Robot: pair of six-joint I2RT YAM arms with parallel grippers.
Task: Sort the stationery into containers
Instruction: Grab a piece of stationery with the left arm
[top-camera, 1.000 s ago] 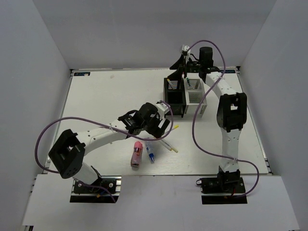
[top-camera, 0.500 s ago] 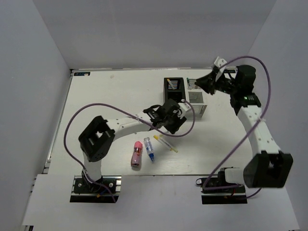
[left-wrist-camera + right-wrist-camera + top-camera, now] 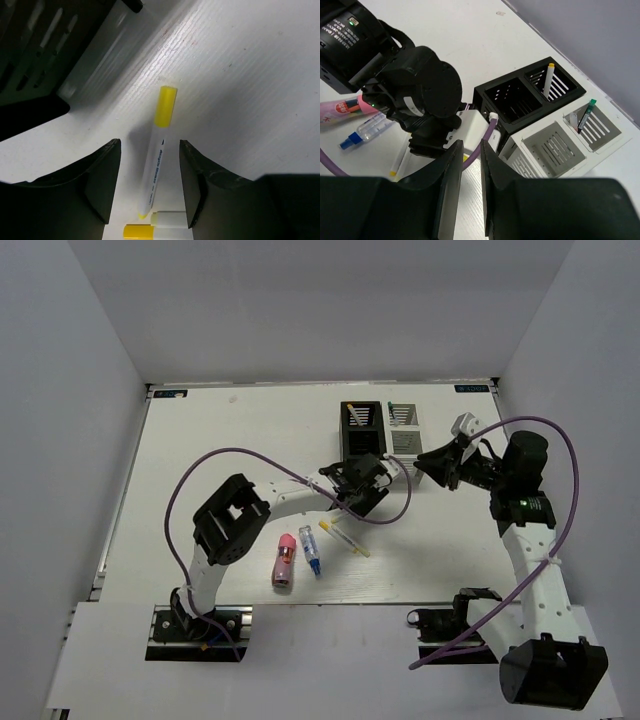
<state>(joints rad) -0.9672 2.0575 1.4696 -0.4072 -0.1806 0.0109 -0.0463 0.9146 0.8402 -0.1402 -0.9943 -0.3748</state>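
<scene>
In the left wrist view my left gripper (image 3: 149, 150) is open, low over the table. A white pen with a yellow cap (image 3: 159, 145) lies between its fingers, clear of both. A second yellow-ended pen (image 3: 150, 227) lies across just behind it. From above, the left gripper (image 3: 362, 496) sits just in front of the black container (image 3: 362, 432). The white container (image 3: 405, 440) stands beside it. My right gripper (image 3: 424, 464) hovers right of them, jaws (image 3: 470, 150) nearly together, holding nothing. A pink tube (image 3: 285, 560), a blue-tipped tube (image 3: 312, 550) and another pen (image 3: 345, 538) lie on the table.
A yellow-ended pen (image 3: 548, 80) stands in the black container's back compartment and a green-ended pen (image 3: 585, 116) in the white container's. The left arm's purple cable (image 3: 487, 135) loops in front of the right gripper. Grey walls enclose the table on three sides.
The left arm has reached right, to the front of the black container, and its jaws have narrowed. The right arm has swung from above the containers to their right, jaws closing in.
</scene>
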